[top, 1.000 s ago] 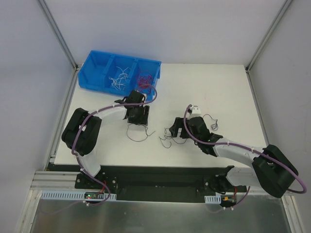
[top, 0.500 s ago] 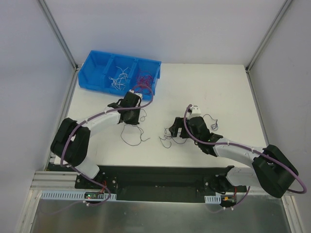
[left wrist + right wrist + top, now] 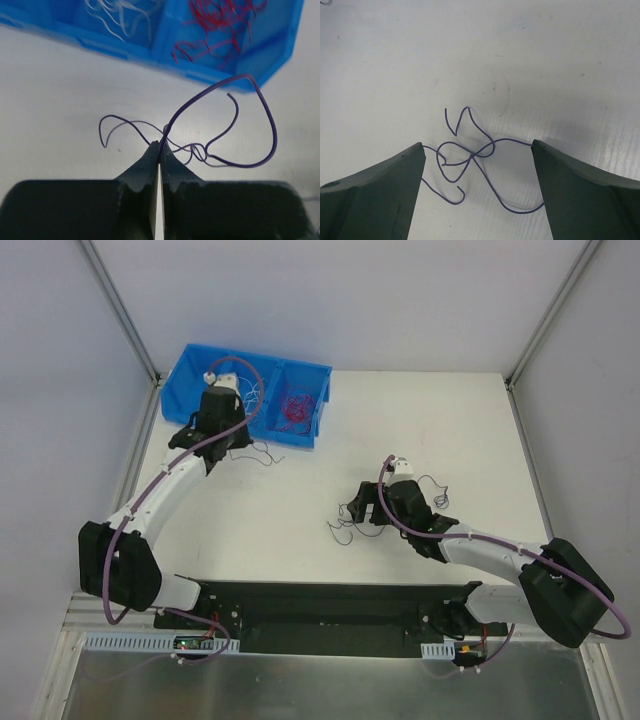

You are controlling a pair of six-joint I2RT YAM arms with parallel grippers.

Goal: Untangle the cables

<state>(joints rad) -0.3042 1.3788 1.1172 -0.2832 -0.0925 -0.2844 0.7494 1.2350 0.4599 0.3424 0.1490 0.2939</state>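
The purple wires have travelled from mid-table up to the blue bin, with the left gripper pinched tight on them. The bin's near wall is just ahead. The right gripper hangs spread wide over a second purple tangle on the table.

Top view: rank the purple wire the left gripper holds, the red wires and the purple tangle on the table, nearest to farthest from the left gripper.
1. The purple wire: pinched in the left gripper itself.
2. The red wires: just beyond, in the right compartment of the blue bin.
3. The purple tangle: farthest, lying well off to the right.
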